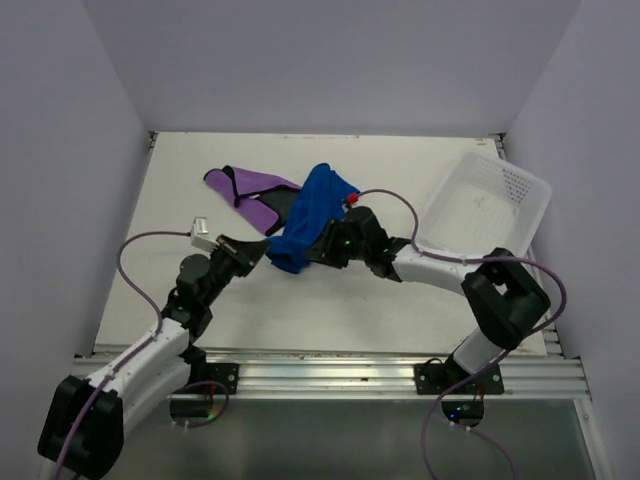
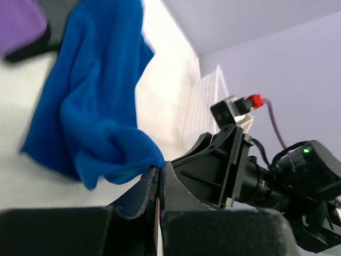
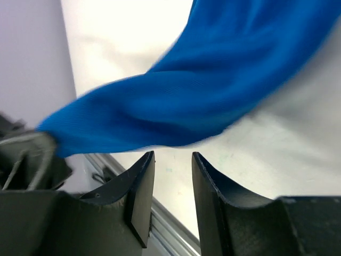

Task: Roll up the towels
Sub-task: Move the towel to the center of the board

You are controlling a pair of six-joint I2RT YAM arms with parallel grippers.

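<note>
At the near end of the blue towel (image 1: 308, 218), the overhead view shows the left jaws meeting the cloth's tip, too small there to read. The left wrist view settles it: they are closed, pinching a folded corner of the blue towel (image 2: 90, 117). Only the right wrist view shows the right jaws plainly. They stand apart with nothing between them, and the blue towel (image 3: 213, 90) stretches across just beyond their tips. The towel lies bunched mid-tabletop (image 1: 350, 305), its far end touching the purple towel (image 1: 255, 187), which spreads leftward. The white basket (image 1: 532, 190) sits at the far right.
</note>
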